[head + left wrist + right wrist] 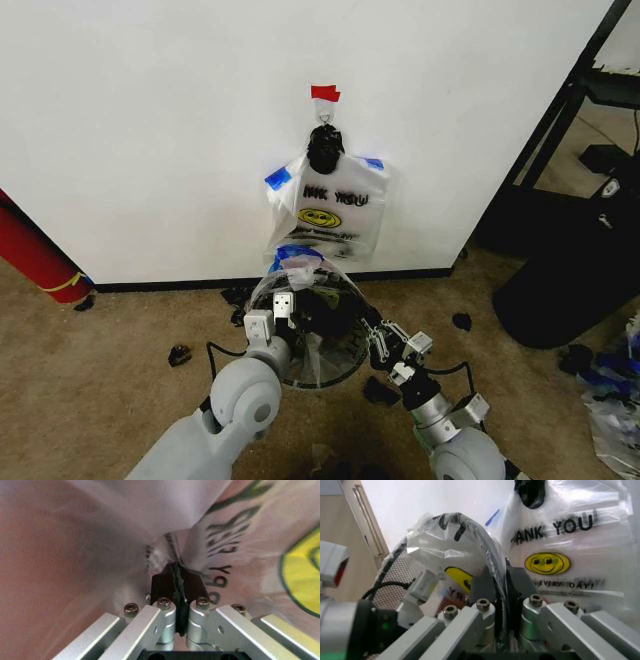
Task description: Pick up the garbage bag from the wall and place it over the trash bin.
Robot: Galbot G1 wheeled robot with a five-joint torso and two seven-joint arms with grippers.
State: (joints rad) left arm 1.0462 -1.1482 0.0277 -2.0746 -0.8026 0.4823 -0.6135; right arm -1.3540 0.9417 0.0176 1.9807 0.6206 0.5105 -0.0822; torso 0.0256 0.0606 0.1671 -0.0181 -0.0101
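Thin see-through plastic of the garbage bag is stretched over the trash bin below the wall. Left gripper is shut inside the bag, and right gripper has fingers clamped on its film. Beside them, a bundle of bags hangs from the hook.

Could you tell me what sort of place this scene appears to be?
Probably an indoor test room: a plain white wall with a taped hook holding bags, worn brown carpet littered with scraps, and a black rack alongside.
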